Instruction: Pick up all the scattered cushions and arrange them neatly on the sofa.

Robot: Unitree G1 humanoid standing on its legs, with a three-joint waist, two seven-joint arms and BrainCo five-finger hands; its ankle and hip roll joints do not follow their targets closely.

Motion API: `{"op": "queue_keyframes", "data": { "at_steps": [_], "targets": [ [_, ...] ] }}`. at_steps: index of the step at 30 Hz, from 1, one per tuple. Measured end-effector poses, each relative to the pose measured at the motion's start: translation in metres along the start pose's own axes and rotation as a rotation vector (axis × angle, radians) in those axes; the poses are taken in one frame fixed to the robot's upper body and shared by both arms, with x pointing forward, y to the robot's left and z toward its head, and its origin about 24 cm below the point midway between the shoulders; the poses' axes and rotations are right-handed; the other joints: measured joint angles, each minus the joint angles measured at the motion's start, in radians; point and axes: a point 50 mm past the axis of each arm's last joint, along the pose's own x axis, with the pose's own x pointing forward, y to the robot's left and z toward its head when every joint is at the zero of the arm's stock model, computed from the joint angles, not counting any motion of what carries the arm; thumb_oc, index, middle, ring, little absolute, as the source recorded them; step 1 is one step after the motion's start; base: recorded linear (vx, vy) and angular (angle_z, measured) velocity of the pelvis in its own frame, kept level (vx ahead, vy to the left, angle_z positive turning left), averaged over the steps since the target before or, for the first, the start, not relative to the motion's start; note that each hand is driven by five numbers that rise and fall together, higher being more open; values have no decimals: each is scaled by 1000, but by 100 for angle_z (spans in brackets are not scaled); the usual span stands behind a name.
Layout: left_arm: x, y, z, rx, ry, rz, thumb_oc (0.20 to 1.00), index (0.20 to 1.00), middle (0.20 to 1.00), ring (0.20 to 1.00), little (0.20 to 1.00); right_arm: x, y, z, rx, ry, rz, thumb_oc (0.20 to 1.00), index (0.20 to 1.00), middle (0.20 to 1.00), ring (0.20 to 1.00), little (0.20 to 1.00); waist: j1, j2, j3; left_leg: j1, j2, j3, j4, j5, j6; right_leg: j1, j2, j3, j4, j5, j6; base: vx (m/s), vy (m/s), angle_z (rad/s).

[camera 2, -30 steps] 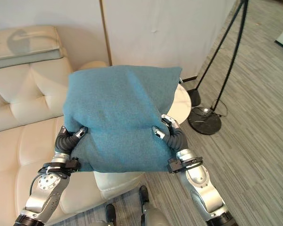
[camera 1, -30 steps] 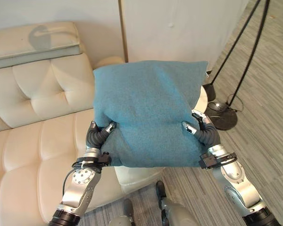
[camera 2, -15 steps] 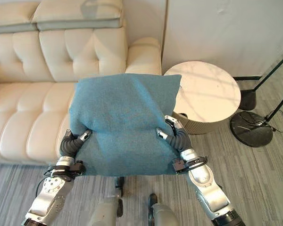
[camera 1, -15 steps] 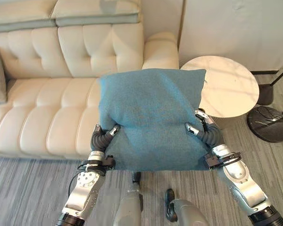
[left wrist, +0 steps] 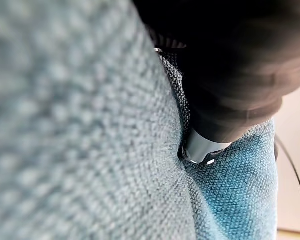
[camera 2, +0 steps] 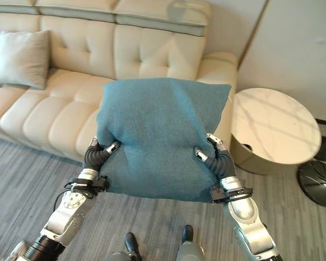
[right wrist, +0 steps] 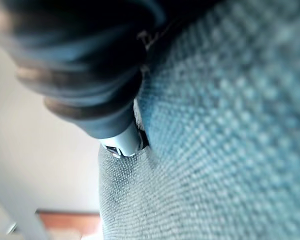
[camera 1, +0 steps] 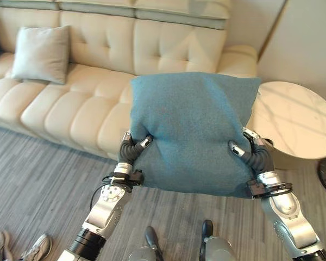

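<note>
A: Big blue cushion (camera 1: 193, 130) up in the air, carried between both hands in front of the robot, over the floor (camera 1: 38, 179) just short of the sofa (camera 1: 76, 109).

B: Left hand (camera 1: 131, 151) on one side edge, right hand (camera 1: 251, 155) on the other, fingers of each curled into the fabric and pinching it, as the wrist views show.

A: Risks from here?

B: I'd say the grip is shallow, only at the edges, so the soft cushion could sag or slip out if one hand loosens. It also hides much of the seat below, so it could land half off the front edge. The round side table (camera 1: 293, 122) sits close on the right and could be brushed.

A: Orientation?

B: Roughly square, broad face tilted up toward the head camera, far edge pointing at the sofa back; no clear long axis. A grey cushion (camera 1: 42, 53) already leans against the backrest, well apart to the left.
</note>
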Motion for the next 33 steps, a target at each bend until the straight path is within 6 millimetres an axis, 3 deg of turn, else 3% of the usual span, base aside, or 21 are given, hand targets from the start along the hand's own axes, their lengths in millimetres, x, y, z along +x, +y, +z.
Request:
{"op": "queue_keyframes", "data": {
  "at_steps": [4,9,11,13,14,15,16,17,18,19,22,23,24,25,26,27,29,30,31,32,33],
  "targets": [
    [-8,10,-5,18,31,29,200,200,200,200,200,1,9,-2,23,5,31,200,200,200,200,200,34,-22,-12,0,-20,-3,-2,-5,16,20,-6,2,-43,35,12,84,247,-1],
    [-9,11,-7,21,39,31,200,200,200,200,200,2,12,-2,41,-1,28,200,200,200,200,200,32,-49,-23,-4,-31,-13,0,-14,33,-8,-20,17,10,26,18,69,240,1],
    [-6,9,-6,15,34,28,200,200,200,200,200,4,11,0,32,-7,31,200,200,200,200,200,9,-40,-21,-49,-39,-36,47,-56,54,-78,-52,29,162,7,30,119,222,27],
    [-6,9,-9,13,46,33,200,200,200,200,200,4,11,0,30,-6,32,200,200,200,200,200,1,-41,-22,-49,-52,-60,66,-66,71,-134,-75,74,288,3,24,145,140,45],
    [-8,12,-14,26,70,40,200,200,200,200,200,2,16,-3,41,5,48,200,200,200,200,200,-6,-47,-24,-37,-68,-85,62,-66,89,-214,-84,167,436,-40,33,350,183,39],
    [-9,19,-15,39,72,57,200,200,200,200,200,5,19,0,46,-10,74,200,200,200,200,200,16,-59,-24,-60,-76,-109,72,-86,126,-318,14,213,493,-122,2,568,210,40],
    [-9,19,-16,40,77,58,200,200,200,200,200,6,20,1,48,-16,77,200,200,200,200,200,15,-55,-21,-69,-77,-116,72,-88,127,-346,48,212,486,-130,-3,514,108,9],
    [-9,19,-17,42,82,55,200,200,200,200,200,14,23,7,54,-48,98,200,200,200,200,200,11,-50,8,-71,-75,-125,62,-86,129,-379,102,155,330,-140,27,576,21,35],
    [-9,20,-18,47,90,55,200,200,200,200,200,18,24,11,52,-69,104,200,200,200,200,200,-8,-50,22,-70,-76,-119,63,-78,137,-373,109,106,192,-124,39,365,-5,46],
    [-10,19,-20,44,101,54,200,200,200,200,200,19,23,11,50,-70,101,200,200,200,200,200,-18,-57,29,-56,-86,-115,65,-74,142,-388,101,95,152,-116,36,535,-69,57],
    [-19,18,-31,31,150,57,200,200,200,200,200,16,23,8,52,-52,106,200,200,200,200,200,-30,-65,31,11,-102,-133,63,-105,98,-385,58,11,135,-104,24,430,-105,39],
    [-20,18,-32,29,153,56,200,200,200,200,200,14,22,7,53,-50,108,200,200,200,200,200,-29,-63,28,22,-102,-145,57,-112,88,-379,52,17,160,-98,16,442,-138,51],
    [-23,15,-32,22,155,49,200,200,200,200,200,11,19,5,67,-36,104,200,200,200,200,200,-32,-59,24,43,-96,-177,57,-134,58,-359,44,45,253,-90,-13,319,-135,52],
    [-24,14,-34,20,162,42,200,200,200,200,200,8,17,3,69,-24,96,200,200,200,200,200,-37,-64,16,55,-99,-196,65,-149,35,-332,44,50,254,-73,-16,220,-110,51],
    [-24,12,-35,9,166,42,200,200,200,200,200,9,14,2,60,-17,98,200,200,200,200,200,-34,-37,11,63,-65,-217,90,-163,5,-299,83,33,229,-20,-61,329,-156,37],
    [-23,10,-35,6,168,36,200,200,200,200,200,9,12,0,49,-6,95,200,200,200,200,200,-35,-22,9,34,-40,-217,181,-180,-40,-273,106,23,210,-29,-76,385,-168,9],
    [-23,9,-35,9,172,27,200,200,200,200,200,8,8,0,29,1,100,200,200,200,200,200,-38,-16,2,-9,7,-209,384,-210,-61,-219,144,11,195,-44,-118,363,-101,-18],
    [-23,9,-35,8,172,21,200,200,200,200,200,9,5,-1,14,8,104,200,200,200,200,200,-53,-13,2,-29,31,-209,500,-199,-80,-169,173,28,162,-54,-126,178,21,-34],
    [-23,8,-35,8,172,16,200,200,200,200,200,8,5,-2,11,12,102,200,200,200,200,200,-59,-12,-8,-39,39,-203,531,-205,-80,-141,191,45,134,-52,-127,365,74,-72],
    [-23,8,-35,4,169,12,200,200,200,200,200,8,5,-1,8,9,104,200,200,200,200,200,-50,-19,-26,-35,36,-156,503,-215,-70,-113,206,78,89,-19,-155,161,52,-83],
    [-21,6,-34,-2,162,7,200,200,200,200,200,8,3,2,0,-3,105,200,200,200,200,200,-62,-22,-30,-40,27,-149,459,-216,-69,-98,216,111,63,-14,-157,326,96,-108]
  ]
}}
